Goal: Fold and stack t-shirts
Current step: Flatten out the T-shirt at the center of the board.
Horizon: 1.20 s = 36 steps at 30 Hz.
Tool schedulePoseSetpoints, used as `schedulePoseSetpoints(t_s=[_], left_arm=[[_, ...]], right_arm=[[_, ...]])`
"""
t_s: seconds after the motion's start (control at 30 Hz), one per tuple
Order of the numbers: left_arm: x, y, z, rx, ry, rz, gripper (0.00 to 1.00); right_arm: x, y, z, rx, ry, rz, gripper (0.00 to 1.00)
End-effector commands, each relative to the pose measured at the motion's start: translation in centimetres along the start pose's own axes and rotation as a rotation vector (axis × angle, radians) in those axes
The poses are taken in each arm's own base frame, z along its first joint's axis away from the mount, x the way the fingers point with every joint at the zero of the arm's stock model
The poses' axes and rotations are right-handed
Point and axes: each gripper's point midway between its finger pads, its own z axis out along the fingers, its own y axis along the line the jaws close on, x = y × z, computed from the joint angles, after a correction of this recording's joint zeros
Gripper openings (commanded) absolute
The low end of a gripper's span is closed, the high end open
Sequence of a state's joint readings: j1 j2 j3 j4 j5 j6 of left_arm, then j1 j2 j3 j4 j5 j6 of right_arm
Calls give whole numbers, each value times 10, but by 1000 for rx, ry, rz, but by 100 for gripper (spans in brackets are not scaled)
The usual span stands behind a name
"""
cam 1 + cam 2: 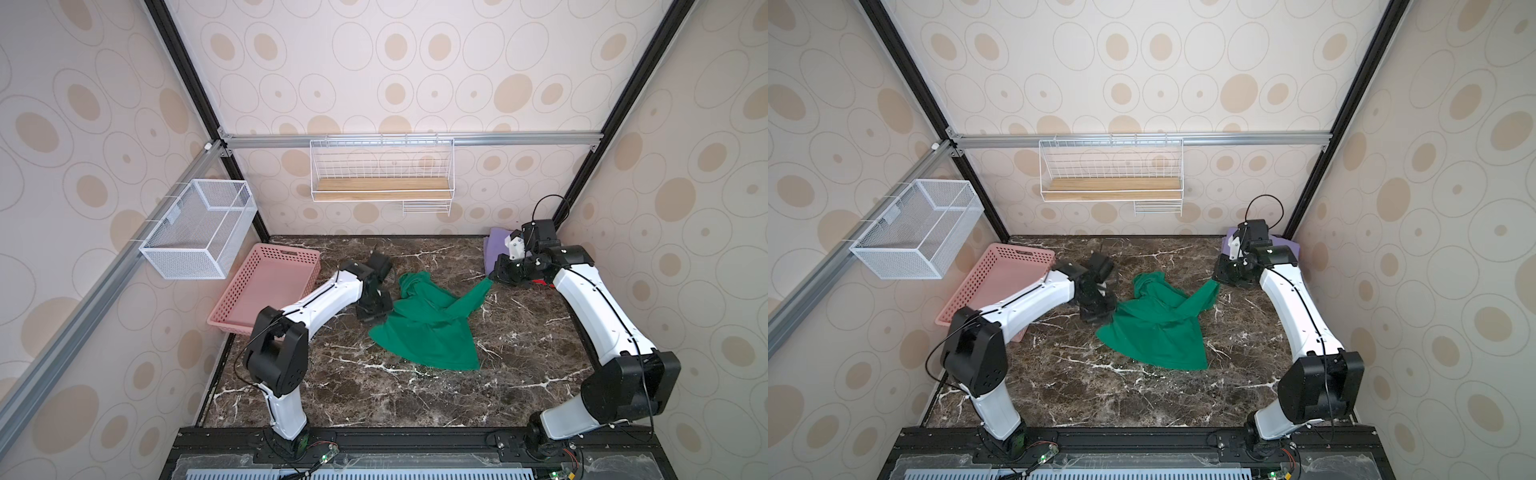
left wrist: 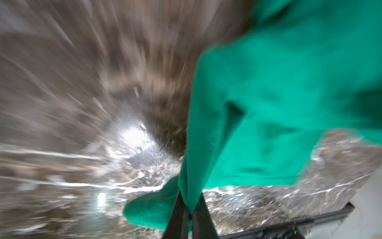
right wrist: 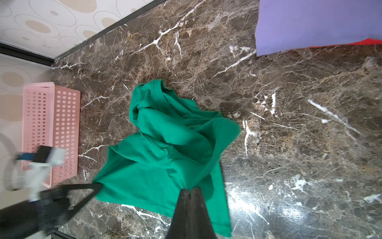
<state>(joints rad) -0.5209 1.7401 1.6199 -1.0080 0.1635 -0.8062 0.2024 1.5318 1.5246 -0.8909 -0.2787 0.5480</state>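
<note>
**A:** What is the cloth like?

**B:** The green shirt is soft knit. It is bunched into ridges at the collar end, and its hem fans out flat on the table, which is glossy brown marble with white veins.

**A:** And the others?

**B:** A purple shirt lies smooth and flat in the far right corner. The edge of a red shirt shows from under it. A pink basket of perforated plastic sits far left.

**A:** Where is the green one relative to the claws?

**B:** Between them. The right claw has one corner drawn out to a taut point beside the purple shirt. The left claw is at the opposite edge, on the basket side.

**A:** And the grips?

**B:** In the right wrist view, the right claw's black fingers are pressed together with a fold of green pinched at the tips. The left wrist view is blurred, but the left claw's fingers stand almost together with green cloth squeezed between them.
</note>
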Motion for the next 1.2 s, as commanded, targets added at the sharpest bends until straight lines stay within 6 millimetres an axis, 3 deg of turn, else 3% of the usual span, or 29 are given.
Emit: schedulePoseSetpoints(t_s=[0.0,0.07,0.17,0.3,0.43,0.53,0.67,0.8,0.87,0.97,1.0,1.07,1.17], left_arm=[[-38,27,-104,-115,-250,11,11],[-53,7,-122,-46,-298,22,13],[-57,-11,-122,-1,-255,53,15],[-37,2,-101,-49,-163,102,16],[-1,34,-69,-118,-60,90,18],[16,41,-45,-104,-2,44,23],[9,26,-19,-74,52,6,45],[0,10,-10,-44,79,7,52],[0,10,-5,-43,77,14,53],[4,10,10,-47,119,6,54],[6,8,16,-41,134,1,54],[12,-4,29,-4,175,-2,55],[31,-33,37,55,242,64,56]], right_arm=[[-16,10,-5,-27,-24,1,0],[-27,17,-15,-37,-53,-11,0],[-43,22,-44,-4,-137,-57,0],[-46,-18,-83,266,-221,-114,0],[-32,-35,-99,349,-250,-131,0],[-16,-46,-102,383,-239,-121,0],[12,-66,-114,459,-221,-68,0],[42,-100,-140,590,-232,28,0],[31,-79,-146,496,-278,-44,0],[0,-19,-150,276,-353,-188,0],[-9,-7,-152,243,-371,-212,0],[-26,-2,-146,246,-375,-218,0],[-44,-5,-120,276,-336,-215,0]])
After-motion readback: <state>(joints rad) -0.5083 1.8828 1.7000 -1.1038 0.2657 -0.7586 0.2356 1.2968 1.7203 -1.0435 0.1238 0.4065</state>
